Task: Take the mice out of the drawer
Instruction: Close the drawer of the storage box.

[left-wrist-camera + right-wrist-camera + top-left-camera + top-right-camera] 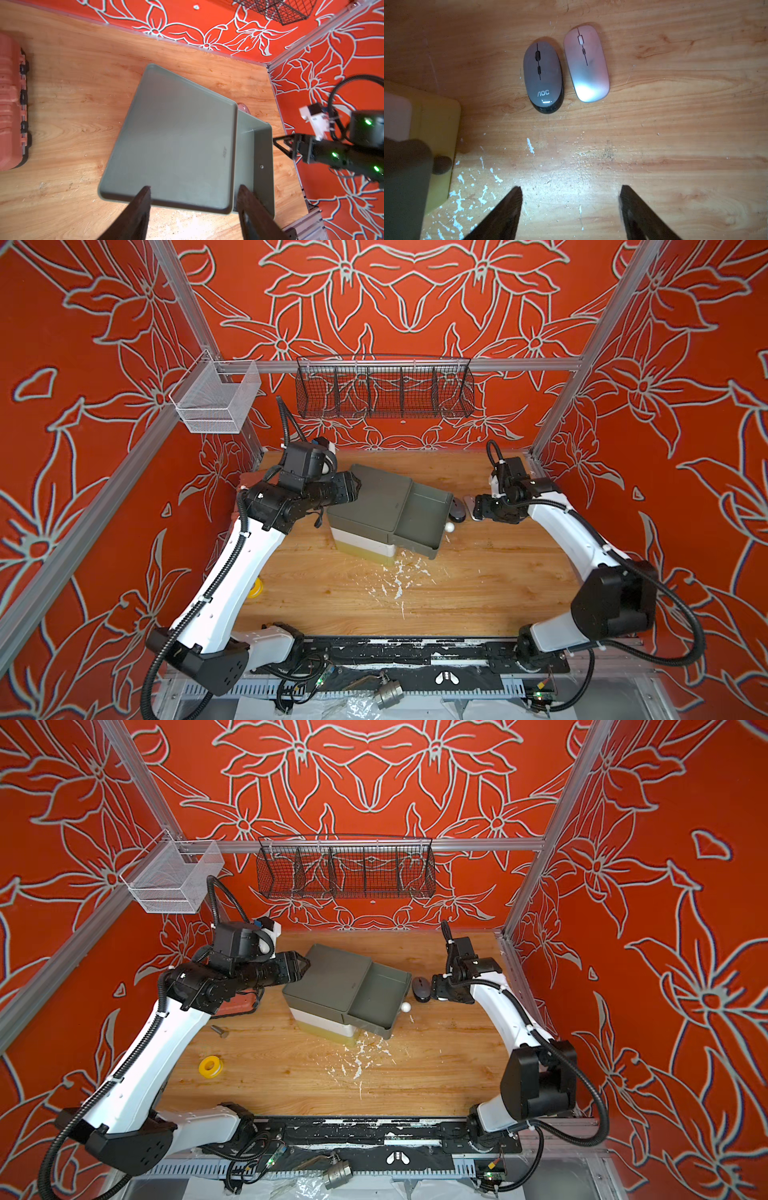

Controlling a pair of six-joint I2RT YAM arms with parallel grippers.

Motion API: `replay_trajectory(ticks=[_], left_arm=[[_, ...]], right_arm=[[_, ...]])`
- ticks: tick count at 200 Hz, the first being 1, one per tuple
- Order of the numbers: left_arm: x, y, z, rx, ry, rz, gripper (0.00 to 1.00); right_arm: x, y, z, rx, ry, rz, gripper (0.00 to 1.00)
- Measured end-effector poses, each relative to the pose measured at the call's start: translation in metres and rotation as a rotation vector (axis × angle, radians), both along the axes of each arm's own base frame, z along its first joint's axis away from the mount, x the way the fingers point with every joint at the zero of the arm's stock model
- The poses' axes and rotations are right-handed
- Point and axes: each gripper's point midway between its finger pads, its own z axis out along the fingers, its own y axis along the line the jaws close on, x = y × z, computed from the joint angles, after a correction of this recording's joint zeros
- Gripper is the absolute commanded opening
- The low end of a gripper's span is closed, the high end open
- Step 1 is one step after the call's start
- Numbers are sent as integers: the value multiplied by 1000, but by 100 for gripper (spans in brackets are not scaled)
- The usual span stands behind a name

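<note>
Two mice lie side by side on the wooden table, right of the drawer unit: a dark grey mouse [543, 74] [456, 508] [420, 988] and a silver mouse [586, 64]. My right gripper [571, 191] [478, 508] hovers open just short of them and holds nothing. The grey-green drawer [424, 514] [382, 994] [255, 149] is pulled out to the right, and what shows of its inside is bare. My left gripper [193, 189] [353, 485] stands open at the unit's flat top [176, 135], at the left edge, with nothing between its fingers.
A white knob [449, 526] sticks out from the drawer front. White and yellow lower drawers [357, 547] sit shut. A red case [10, 99], a bolt [219, 1031] and a yellow tape roll [210, 1065] lie on the left. White flecks [399, 576] dot the table.
</note>
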Motion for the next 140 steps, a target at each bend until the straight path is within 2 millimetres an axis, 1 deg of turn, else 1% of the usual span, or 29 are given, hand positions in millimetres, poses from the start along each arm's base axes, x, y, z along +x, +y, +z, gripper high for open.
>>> replay_trajectory(ticks=[31,61,83,111,140], left_arm=[[11,4,-14,-9,49,-9,66],[21,-2,-31,-23,104,-38,66],[29,-10,-42,-37,135,-66,66],[36,-13,-55,-32,172,-75,66],[39,-15,-61,-33,187,-77,66]], right_arm=[[-19,9,14,70,-38,17,73],[-26,22,24,109,-59,53,70],[-31,34,24,128,-58,84,68],[-35,49,23,154,-50,122,65],[-33,68,21,167,-49,171,64]])
